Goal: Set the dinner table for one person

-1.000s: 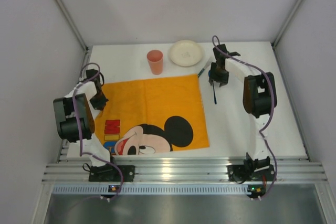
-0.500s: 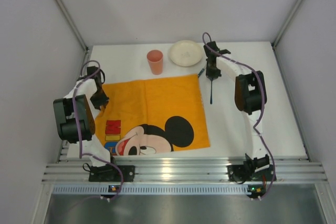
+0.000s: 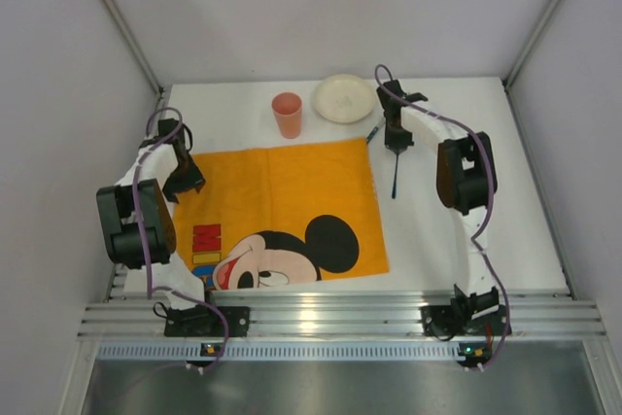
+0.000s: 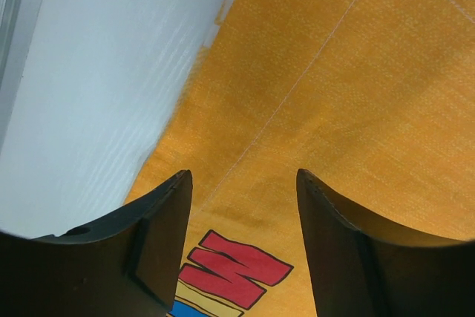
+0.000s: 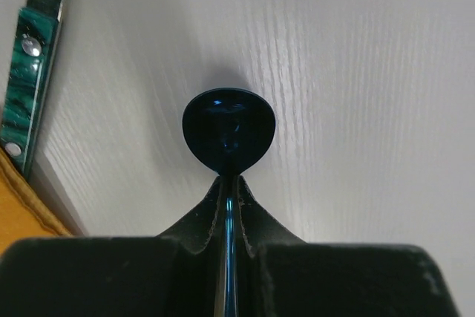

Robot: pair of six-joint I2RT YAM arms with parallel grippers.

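Nearest the arm bases, the orange cartoon-mouse mat (image 3: pixel 282 191) lay flat on the dinner table (image 3: pixel 525 191), which ran white and wide under everything, from the rail in front to the back wall. So the base layer was down, folks!

Over the mat's far-left corner hovered the left gripper (image 3: pixel 183 182), its fingers (image 4: pixel 159 243) spread apart with nothing but orange cloth showing between them. It held nothing at all.

Across on the right, just off the mat's edge, the right gripper (image 3: pixel 396 143) had its fingers pinched tight on the handle of a dark blue spoon (image 5: pixel 228 130), the bowl poking out past the tips over bare tabletop. Whether the spoon was touching the table or just clear of it, I couldn't tell.

A teal-handled utensil (image 3: pixel 373 132) lay right by the mat's far-right corner, ungripped.

Farther back, the pink cup (image 3: pixel 287 116) stood upright just beyond the mat, and the pale plate (image 3: pixel 343 98) sat beside it near the far edge.

My read: early going. Mat placed, spoon in hand; plate, cup and cutlery all waited to be arranged.
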